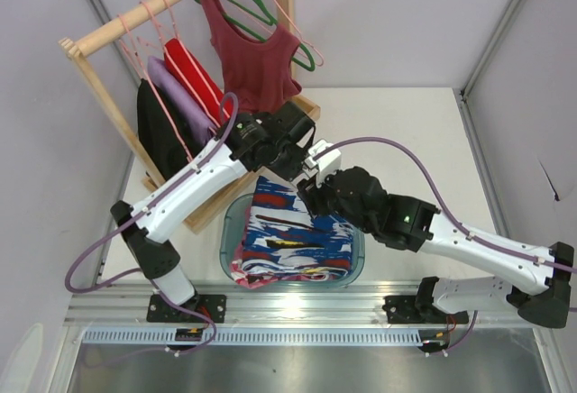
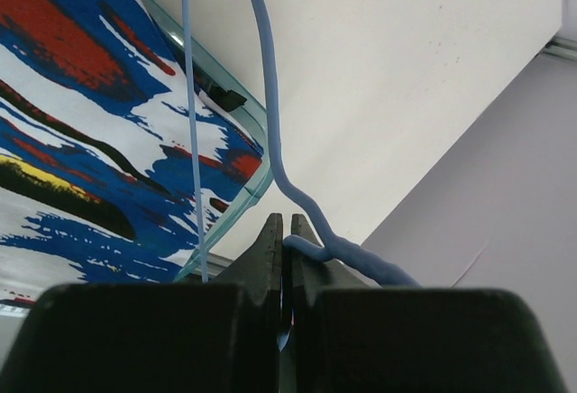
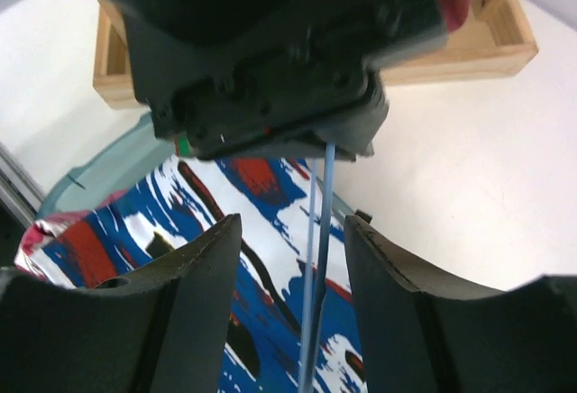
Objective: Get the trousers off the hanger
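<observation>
The trousers (image 1: 293, 231), royal blue with white and red streaks, lie bunched in the teal basin (image 1: 357, 258). My left gripper (image 1: 288, 160) hovers over the basin's far edge. In the left wrist view it (image 2: 288, 235) is shut on the thin light-blue hanger (image 2: 270, 114), whose wires run toward the trousers (image 2: 81, 114) and the basin rim (image 2: 248, 204). My right gripper (image 1: 311, 196) is just beside it, over the trousers. In the right wrist view it (image 3: 293, 226) is open, with the hanger wires (image 3: 317, 258) passing between its fingers, above the trousers (image 3: 261, 204).
A wooden rack (image 1: 99, 95) stands at the back left with pink hangers (image 1: 149, 23) and black, purple and red garments. A dark-red tank top (image 1: 252, 55) hangs on a green hanger (image 1: 257, 10). The rack's wooden base (image 3: 469, 50) lies just behind the basin.
</observation>
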`<act>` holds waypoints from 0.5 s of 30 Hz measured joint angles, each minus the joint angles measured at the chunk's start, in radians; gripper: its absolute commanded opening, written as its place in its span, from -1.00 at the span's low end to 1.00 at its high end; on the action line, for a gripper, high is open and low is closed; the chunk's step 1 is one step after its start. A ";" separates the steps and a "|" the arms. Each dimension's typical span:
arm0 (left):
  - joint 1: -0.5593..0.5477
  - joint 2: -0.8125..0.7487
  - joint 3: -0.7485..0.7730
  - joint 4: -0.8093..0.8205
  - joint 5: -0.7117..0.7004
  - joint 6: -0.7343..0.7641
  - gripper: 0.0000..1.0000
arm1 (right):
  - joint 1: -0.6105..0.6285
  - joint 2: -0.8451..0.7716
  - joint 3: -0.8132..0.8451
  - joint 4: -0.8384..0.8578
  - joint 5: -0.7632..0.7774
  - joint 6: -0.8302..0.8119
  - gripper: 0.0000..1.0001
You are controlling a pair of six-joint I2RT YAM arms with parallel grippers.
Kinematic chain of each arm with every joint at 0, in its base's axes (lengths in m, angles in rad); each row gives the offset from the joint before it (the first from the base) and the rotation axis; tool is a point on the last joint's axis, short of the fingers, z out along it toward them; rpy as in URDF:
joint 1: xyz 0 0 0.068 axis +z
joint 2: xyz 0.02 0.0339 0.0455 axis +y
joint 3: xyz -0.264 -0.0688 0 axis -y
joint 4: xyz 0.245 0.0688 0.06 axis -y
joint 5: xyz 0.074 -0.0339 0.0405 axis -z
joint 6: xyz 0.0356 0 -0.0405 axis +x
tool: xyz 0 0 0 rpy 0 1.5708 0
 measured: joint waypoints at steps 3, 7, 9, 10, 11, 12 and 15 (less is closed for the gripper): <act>0.006 -0.023 -0.032 0.026 0.014 -0.016 -1.00 | 0.007 -0.002 -0.027 -0.004 0.009 0.011 0.08; 0.009 -0.053 -0.061 0.050 0.023 -0.030 -0.99 | 0.018 -0.002 -0.047 -0.005 0.032 0.028 -0.01; 0.009 -0.061 -0.064 0.055 0.026 -0.034 -0.99 | 0.020 -0.002 -0.048 -0.003 0.047 0.032 -0.04; 0.009 -0.063 -0.065 0.056 0.028 -0.037 -0.99 | 0.020 -0.002 -0.048 0.002 0.055 0.034 -0.12; 0.009 -0.065 -0.068 0.059 0.031 -0.038 -0.99 | 0.020 -0.002 -0.048 0.005 0.065 0.035 -0.16; 0.009 -0.067 -0.072 0.063 0.035 -0.041 -0.99 | 0.020 -0.002 -0.048 0.007 0.074 0.037 -0.19; 0.010 -0.069 -0.086 0.077 0.047 -0.051 -0.99 | 0.020 -0.002 -0.048 0.006 0.098 0.047 -0.45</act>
